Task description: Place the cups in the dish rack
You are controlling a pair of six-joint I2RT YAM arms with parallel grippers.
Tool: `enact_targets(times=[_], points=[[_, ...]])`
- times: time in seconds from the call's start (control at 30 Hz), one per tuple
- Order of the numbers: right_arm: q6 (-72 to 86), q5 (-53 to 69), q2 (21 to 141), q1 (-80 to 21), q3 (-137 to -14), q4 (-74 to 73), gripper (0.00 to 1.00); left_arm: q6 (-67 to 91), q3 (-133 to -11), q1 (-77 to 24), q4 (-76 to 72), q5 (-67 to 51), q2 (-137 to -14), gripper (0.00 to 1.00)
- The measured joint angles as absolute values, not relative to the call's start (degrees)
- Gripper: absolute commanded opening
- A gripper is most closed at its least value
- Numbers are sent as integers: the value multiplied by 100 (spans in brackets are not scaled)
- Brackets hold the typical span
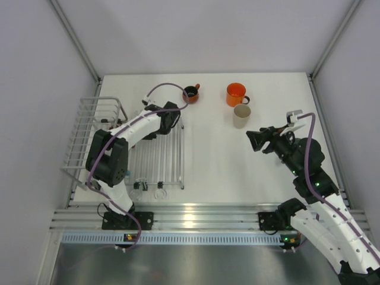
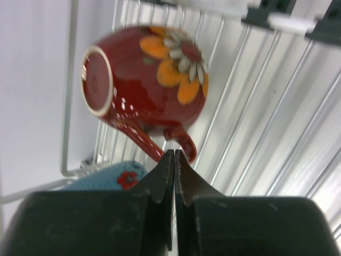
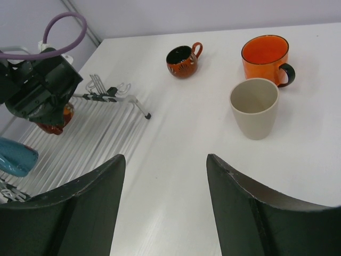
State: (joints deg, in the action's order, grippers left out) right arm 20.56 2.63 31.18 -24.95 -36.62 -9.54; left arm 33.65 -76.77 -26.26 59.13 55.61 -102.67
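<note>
A white counter (image 1: 214, 160) walled by pale panels fills the top view. The dish rack (image 1: 89, 127) lies on its 9 o'clock side. The left arm (image 1: 139, 127) reaches over the rack's low slatted section. Three mugs stand toward 12 o'clock: the small dark red mug (image 1: 191, 93), the orange mug (image 1: 236, 94) and the cream mug (image 1: 241, 116). The right arm (image 1: 300, 155) points its jaws at them, and the cream mug lies at about 11 o'clock from those jaws.

In the left wrist view the jaws are pressed together with nothing between them. Their tips sit close against the handle of the wide red mug (image 2: 149, 80); contact cannot be told. That mug lies on its side on the rack wires, base toward 9 o'clock. The grey-blue mug (image 2: 114, 176) lies at 7 o'clock of it.

In the right wrist view the jaws are spread wide and empty. The cream mug stands upright, mouth up, at 1 o'clock from them. The orange mug is just behind it, and the dark red one is well apart at 12 o'clock. The right arm is plainly the nearer, and the cream mug looks the likeliest next pick, taken across its upright wall.
</note>
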Motion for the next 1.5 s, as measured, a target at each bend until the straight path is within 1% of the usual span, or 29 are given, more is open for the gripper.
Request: enact_targets(times=[0.3, 0.83, 0.93, 1.07, 1.17, 1.23, 1.3, 1.33, 1.37, 1.4, 1.47, 1.5], points=[[2056, 263, 3022, -2495, -3662, -1011, 63, 4324, -7290, -2639, 6250, 5199, -10235, 0], [2053, 259, 2958, -2495, -3662, -1100, 64, 4412, -7319, -2259, 6381, 5494, -10237, 0], [2056, 259, 3074, -2495, -3664, -1098, 64, 4281, -7494, -2484, 6438, 5498, -10237, 0], [2060, 252, 3402, -2495, -3750, -1221, 64, 4117, -8005, -3164, 6447, 5408, -10237, 0], [2069, 193, 3662, -2495, -3922, -1389, 64, 3946, -8405, -3597, 6228, 4829, -10127, 0], [2080, 117, 3763, -2495, -4025, -1470, 64, 3747, -8436, -3699, 5878, 4121, -9878, 0], [2099, 45, 3859, -2495, -4193, -1621, 64, 3555, -8379, -3695, 5476, 3404, -9559, 14], [2097, 21, 3924, -2495, -4320, -1699, 64, 3454, -8313, -3682, 5251, 3037, -9376, 23], [2099, -3, 3992, -2495, -4447, -1796, 64, 3345, -8178, -3664, 4939, 2497, -9107, 30], [2097, -34, 4053, -2495, -4569, -1874, 64, 3275, -8047, -3651, 4672, 2091, -8879, 41], [2093, -137, 4189, -2495, -4869, -2099, 64, 3179, -7789, -3638, 4193, 1291, -8444, 51], [2093, -191, 4230, -2495, -4974, -2161, 64, 3151, -7629, -3638, 3848, 816, -8184, 62]])
